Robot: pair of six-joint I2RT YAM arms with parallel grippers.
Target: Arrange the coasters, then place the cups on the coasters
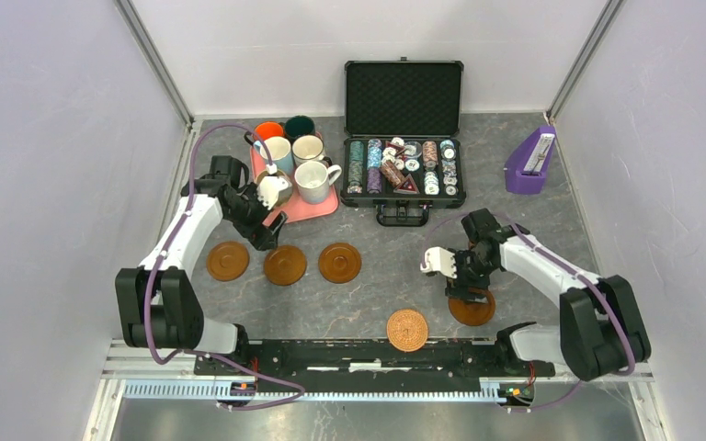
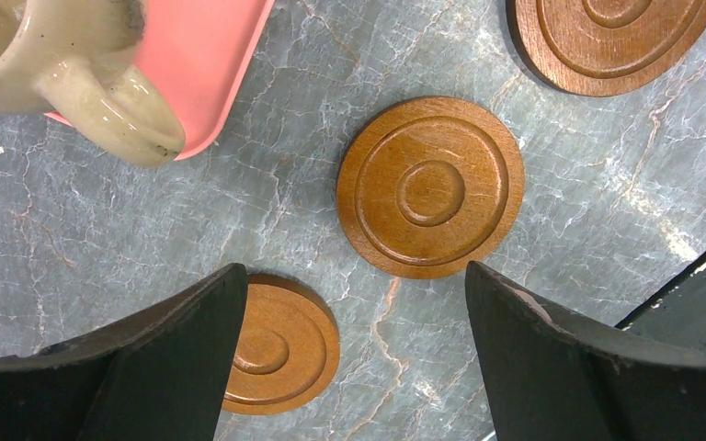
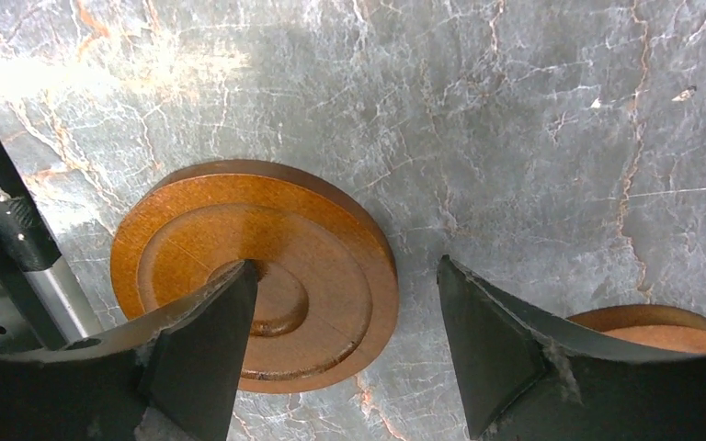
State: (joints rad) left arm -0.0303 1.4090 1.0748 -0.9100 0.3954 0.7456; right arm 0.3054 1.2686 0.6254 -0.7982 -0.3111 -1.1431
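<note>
Three brown coasters [image 1: 228, 261], [image 1: 285, 265], [image 1: 340, 262] lie in a row. The tan woven coaster [image 1: 407, 330] lies near the front. My left gripper [image 1: 267, 237] [image 2: 354, 312] hangs open above the row, over bare table between two coasters [image 2: 430, 186], [image 2: 276, 344]. My right gripper [image 1: 469, 287] [image 3: 345, 312] is open low over another brown coaster [image 1: 472, 308] [image 3: 257, 271], one finger above its centre, the other off its rim. A further coaster [image 3: 662, 326] peeks out behind that finger. The cups, among them a tan one [image 1: 274, 188] [image 2: 74, 73], stand on the pink tray [image 1: 317, 209].
An open black case of poker chips [image 1: 403, 165] stands at the back centre. A purple holder [image 1: 529, 163] sits at the back right. The pink tray's corner [image 2: 211, 64] is close to the left gripper. Grey walls close in both sides.
</note>
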